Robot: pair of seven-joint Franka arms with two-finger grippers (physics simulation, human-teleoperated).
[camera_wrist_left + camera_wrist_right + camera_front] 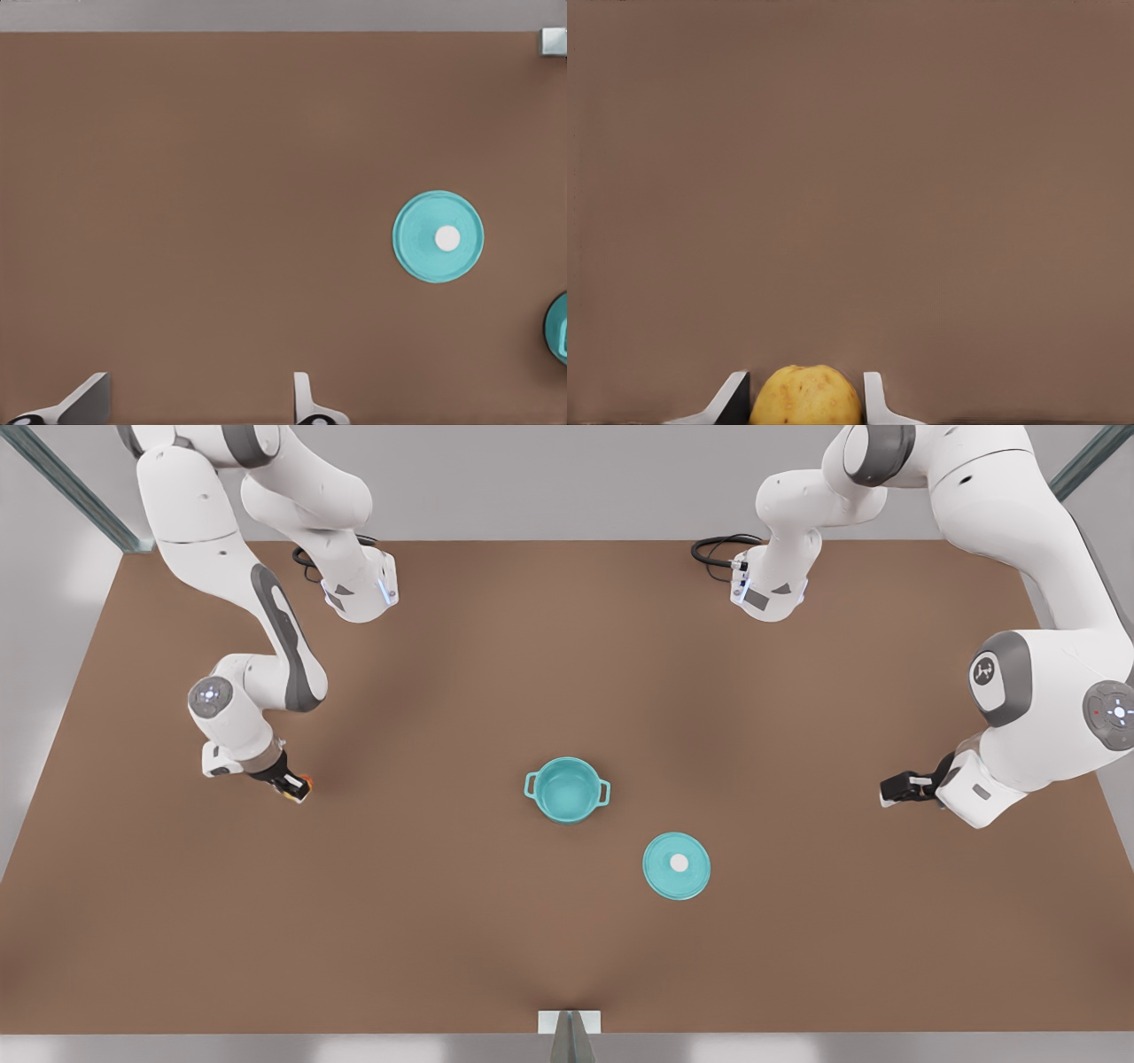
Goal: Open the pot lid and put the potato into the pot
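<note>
The teal pot (567, 789) stands uncovered mid-table, its inside bare. Its edge also shows in the left wrist view as the pot (560, 328). The pot lid (676, 864) lies flat on the table beside the pot, white knob up; it is the lid (438, 236) ahead of the left wrist camera. At the front view's left, my right gripper (294, 786) sits low over the table, shut on the potato (806, 396), a yellow lump between both fingers. At the front view's right, my left gripper (893, 788) hangs open and holds nothing, well away from lid and pot.
The brown table (443, 921) is ringed by grey floor. Black cables (722, 549) lie by the arm bases at the back. A small white bracket (569, 1023) stands at the table's edge nearest the front camera.
</note>
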